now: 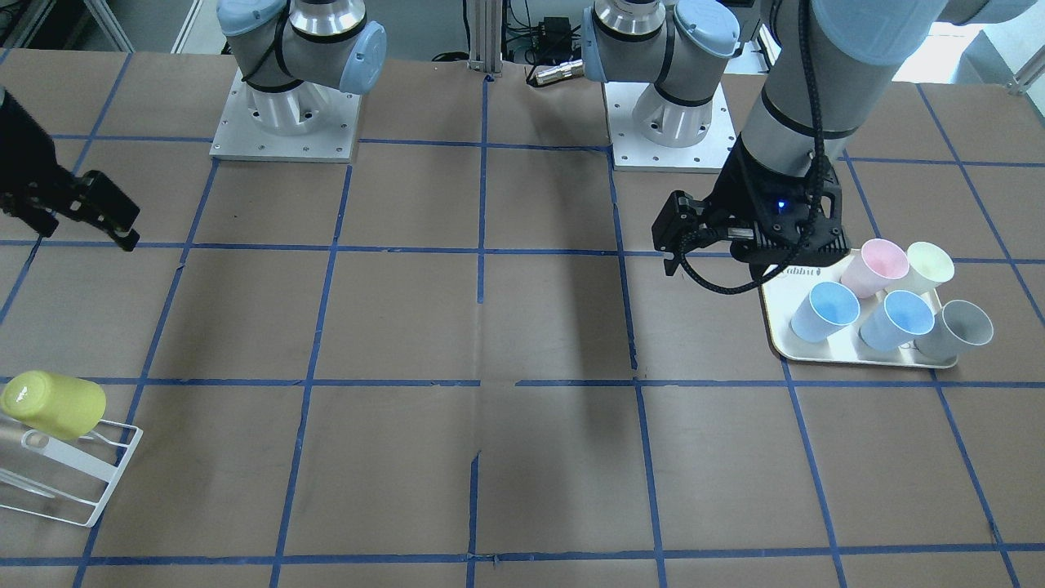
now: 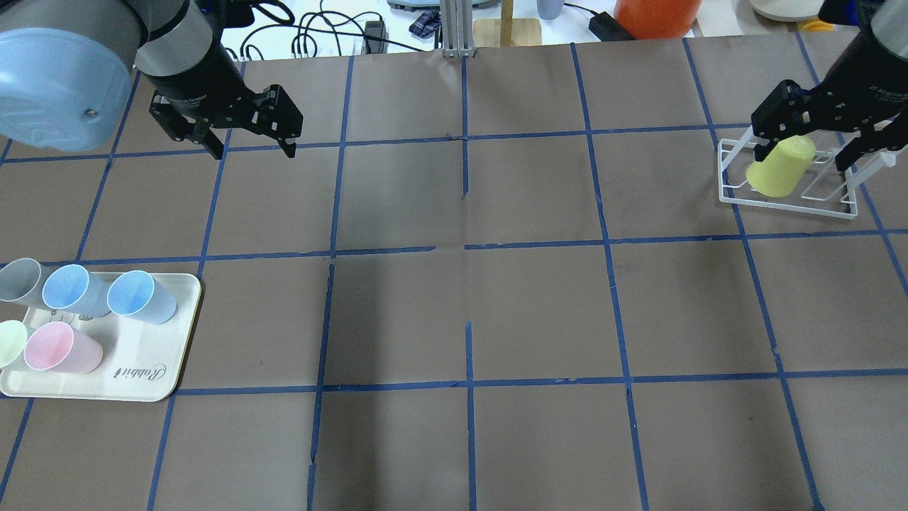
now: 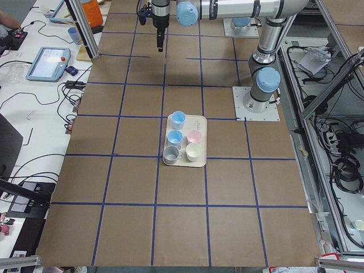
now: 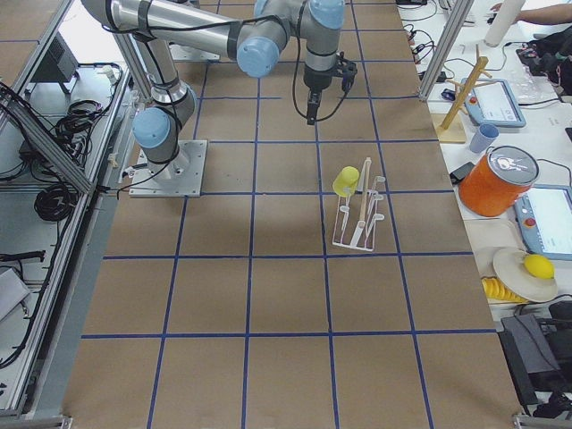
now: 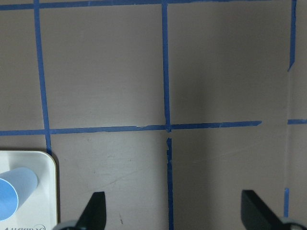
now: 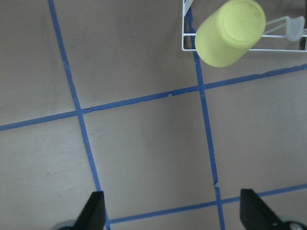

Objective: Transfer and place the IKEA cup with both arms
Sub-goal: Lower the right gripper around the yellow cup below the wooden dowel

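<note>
My right jaws stood wide apart and held nothing. They hung over bare tabletop point(image 2: 539, 312) just beside the rack point(image 2: 787, 207), without touching it. The cup point(image 2: 780, 167) sat on the rack mouth down and tilted, with its closed base turned up. In my right wrist view it lay off in the upper corner, well apart from the jaws and not between them.

My left arm point(image 2: 177, 50) was at the tabletop's far end from the rack. Its jaws were also spread wide and empty, hanging above the tabletop. The tray point(image 2: 152, 387), equally far from the rack, lay near them. It carried two blue cups point(image 2: 135, 298), a pink cup point(image 2: 60, 348), a pale yellow cup point(image 2: 10, 342) and a grey cup point(image 2: 21, 279).
</note>
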Controlling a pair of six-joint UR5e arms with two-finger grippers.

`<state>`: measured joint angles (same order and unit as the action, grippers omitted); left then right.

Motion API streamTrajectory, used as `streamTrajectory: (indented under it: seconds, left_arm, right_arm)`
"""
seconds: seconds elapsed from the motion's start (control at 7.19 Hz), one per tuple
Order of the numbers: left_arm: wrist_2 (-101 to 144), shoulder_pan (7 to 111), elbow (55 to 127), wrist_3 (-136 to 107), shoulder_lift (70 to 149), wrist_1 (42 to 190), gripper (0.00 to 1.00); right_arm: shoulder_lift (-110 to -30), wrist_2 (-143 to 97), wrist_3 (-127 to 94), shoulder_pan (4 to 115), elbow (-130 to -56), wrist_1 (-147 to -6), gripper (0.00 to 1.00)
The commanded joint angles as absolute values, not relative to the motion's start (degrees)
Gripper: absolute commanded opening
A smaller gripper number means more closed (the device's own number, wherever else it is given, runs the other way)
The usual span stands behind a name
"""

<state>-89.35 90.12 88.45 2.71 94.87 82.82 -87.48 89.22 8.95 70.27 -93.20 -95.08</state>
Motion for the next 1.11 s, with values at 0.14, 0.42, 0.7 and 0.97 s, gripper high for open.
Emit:
streamTrajectory:
  seconds: [0.14, 0.42, 0.7, 0.97]
  left_arm:
    - [-90.09, 92.98, 88.34, 2.73, 93.26, 82.88, 1.0]
    - [-89.99, 92.99, 87.8, 2.55, 92.91, 83.14, 1.0]
    - [-89.3, 92.81, 88.58, 2.37, 94.39, 82.88, 1.0]
    - [-89.12, 92.81, 88.94, 2.46, 94.13, 82.88, 1.0]
  right_arm:
    - [-78.6, 89.3, 11.69, 68.38, -92.81, -106.93, 1.0]
    - [-74.55, 89.74, 13.7, 67.42, -92.2, -113.35, 1.0]
    - [-70.69, 89.21, 13.97, 66.27, -90.27, -113.99, 1.0]
    - [-69.09, 89.21, 13.97, 66.27, -90.26, -114.78, 1.0]
